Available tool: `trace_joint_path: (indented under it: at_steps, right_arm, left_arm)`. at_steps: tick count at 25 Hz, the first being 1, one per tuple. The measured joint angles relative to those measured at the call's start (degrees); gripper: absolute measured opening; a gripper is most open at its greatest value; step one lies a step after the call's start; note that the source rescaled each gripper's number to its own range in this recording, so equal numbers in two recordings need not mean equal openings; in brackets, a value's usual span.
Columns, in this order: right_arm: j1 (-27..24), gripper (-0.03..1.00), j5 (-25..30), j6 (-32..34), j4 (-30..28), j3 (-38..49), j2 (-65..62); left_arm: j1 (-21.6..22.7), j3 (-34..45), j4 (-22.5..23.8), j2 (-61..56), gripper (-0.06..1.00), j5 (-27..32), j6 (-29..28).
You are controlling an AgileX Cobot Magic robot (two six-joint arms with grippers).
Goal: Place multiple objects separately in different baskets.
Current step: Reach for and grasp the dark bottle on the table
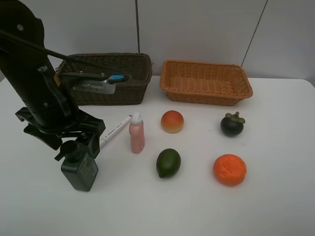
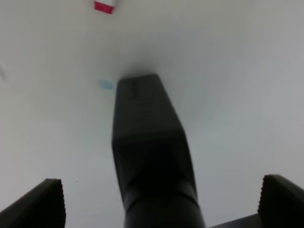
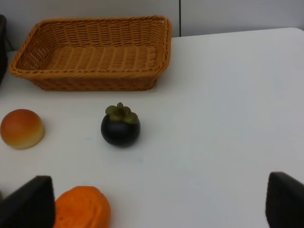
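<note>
Dark green pump bottle (image 1: 80,171) stands upright on the table's (image 1: 206,211) front left, long axis vertical, directly beneath the left gripper (image 2: 164,202), whose jaws gape wide either side of its neck, holding nothing.

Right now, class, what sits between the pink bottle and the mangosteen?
The red-yellow fruit, between pink bottle and mangosteen, in the exterior high view.

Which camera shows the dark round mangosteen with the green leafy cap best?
The right wrist view: the dark round mangosteen sits close and unobstructed, leafy cap clear. The exterior high view shows the mangosteen smaller. The left wrist view misses it.
</note>
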Motion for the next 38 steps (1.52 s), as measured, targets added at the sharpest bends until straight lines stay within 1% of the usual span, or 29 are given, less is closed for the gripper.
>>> trace_joint_path:
  at_steps: [2,7,11,20,29,31,32,33,34,35,37,38]
  right_arm:
    - [0.0,0.94,0.0,0.0,0.0,0.0,0.0]
    - [0.0,0.94,0.0,0.0,0.0,0.0,0.0]
    - [0.0,0.94,0.0,0.0,0.0,0.0,0.0]
    - [0.0,0.94,0.0,0.0,0.0,0.0,0.0]
    - [0.0,0.94,0.0,0.0,0.0,0.0,0.0]
    - [0.0,0.94,0.0,0.0,0.0,0.0,0.0]
    - [0.0,0.94,0.0,0.0,0.0,0.0,0.0]
    - [0.0,0.94,0.0,0.0,0.0,0.0,0.0]
    - [0.0,0.94,0.0,0.0,0.0,0.0,0.0]
    - [0.0,0.94,0.0,0.0,0.0,0.0,0.0]
    - [0.0,0.94,0.0,0.0,0.0,0.0,0.0]
    - [0.0,0.94,0.0,0.0,0.0,0.0,0.0]
  left_arm:
    - [0.0,0.0,1.3,0.0,1.00,0.8,-1.0]
    - [0.0,-0.1,1.1,0.2,1.00,0.7,-1.7]
    - [0.0,0.0,1.1,0.5,1.00,-0.6,-2.7]
    - [0.0,0.0,0.4,9.3,1.00,-3.2,-2.7]
    - [0.0,-0.2,0.1,11.3,1.00,-3.4,-2.7]
    - [0.0,-0.4,-0.6,12.4,1.00,-3.0,-2.7]
    - [0.0,-0.5,-1.1,12.8,0.98,-2.5,-2.8]
    - [0.0,-0.7,-1.2,12.9,0.94,-2.5,-3.2]
    - [0.0,-0.8,-1.4,13.0,0.86,-2.3,-3.5]
    - [0.0,-0.8,-1.6,13.1,0.74,-2.2,-3.9]
    - [-0.1,-0.8,-1.8,13.1,0.41,-1.9,-4.2]
    - [-0.1,-0.8,-1.4,13.1,0.33,-1.7,-4.2]
